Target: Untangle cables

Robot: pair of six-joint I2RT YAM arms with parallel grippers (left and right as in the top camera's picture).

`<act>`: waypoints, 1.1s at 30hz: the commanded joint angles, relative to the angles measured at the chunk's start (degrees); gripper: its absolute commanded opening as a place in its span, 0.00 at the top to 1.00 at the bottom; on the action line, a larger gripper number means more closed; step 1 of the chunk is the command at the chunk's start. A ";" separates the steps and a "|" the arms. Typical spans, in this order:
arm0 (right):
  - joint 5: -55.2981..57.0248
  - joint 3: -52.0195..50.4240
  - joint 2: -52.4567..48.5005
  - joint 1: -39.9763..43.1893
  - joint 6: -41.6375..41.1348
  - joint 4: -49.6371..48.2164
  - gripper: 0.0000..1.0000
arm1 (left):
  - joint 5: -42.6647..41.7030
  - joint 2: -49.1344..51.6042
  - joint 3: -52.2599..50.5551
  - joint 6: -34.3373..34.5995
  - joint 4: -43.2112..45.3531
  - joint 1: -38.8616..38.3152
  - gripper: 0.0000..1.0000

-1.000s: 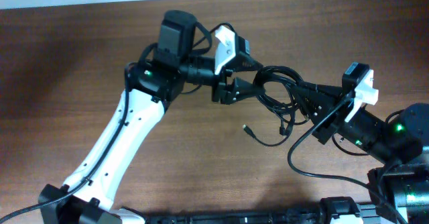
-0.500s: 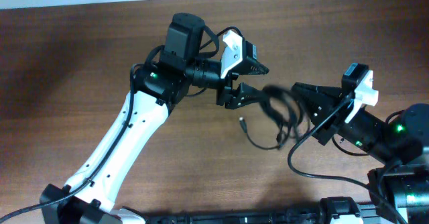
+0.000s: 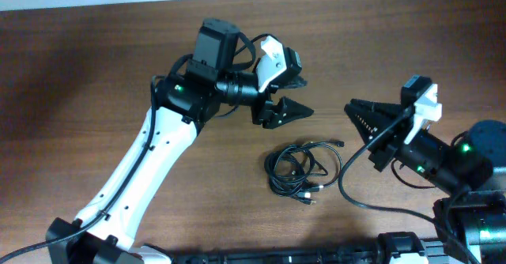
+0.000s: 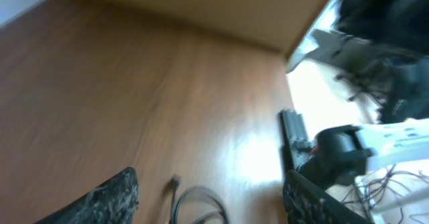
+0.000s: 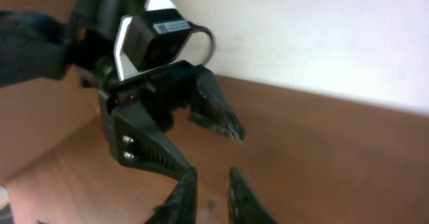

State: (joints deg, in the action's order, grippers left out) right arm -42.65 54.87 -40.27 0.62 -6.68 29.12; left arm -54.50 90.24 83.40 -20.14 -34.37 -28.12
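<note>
The cables [image 3: 302, 169] are thin black cords lying in a loose coiled bundle on the wooden table, with small plug ends at its right and lower edges. My left gripper [image 3: 299, 96] hovers above and to the upper left of the bundle, open and empty. In the left wrist view, its fingers [image 4: 209, 178] are wide apart with a cable loop [image 4: 201, 200] and a plug below them. My right gripper [image 3: 354, 112] is to the upper right of the bundle and apart from it. In the right wrist view, its fingers [image 5: 211, 174] show a narrow gap with nothing between them.
The thick black arm wire [image 3: 348, 186] curves over the table just right of the bundle. The left arm [image 3: 150, 161] crosses the table's left half. The right arm's base [image 3: 466, 177] fills the lower right corner. A pale wall edge runs along the back.
A second ago the cables hung in a coil from the right gripper, the left already open. The right gripper let go, and the cables dropped onto the table in a bundle below the grippers. The left gripper opened wider.
</note>
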 commanded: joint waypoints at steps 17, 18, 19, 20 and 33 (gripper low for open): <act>9.31 0.15 -14.97 0.15 1.75 16.57 0.35 | 29.27 10.56 0.66 1.36 -28.41 -0.24 0.12; 10.51 0.15 -15.98 0.15 1.70 16.55 0.34 | 29.24 11.82 0.66 2.27 -29.16 -0.55 0.12; 11.39 0.15 -16.57 0.15 1.70 16.57 0.34 | 29.24 12.55 0.66 2.80 -29.51 -0.76 0.10; 12.61 0.15 -17.31 0.15 1.70 16.55 0.34 | 29.24 13.35 0.66 3.37 -30.01 -1.11 0.09; 21.11 0.15 -25.49 0.15 1.79 16.55 0.33 | 29.07 19.63 0.61 17.40 -32.57 -10.60 0.01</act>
State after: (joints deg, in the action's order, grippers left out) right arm -23.14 54.89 -64.64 0.62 -5.54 45.67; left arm -25.21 108.42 83.85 -7.09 -65.91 -36.12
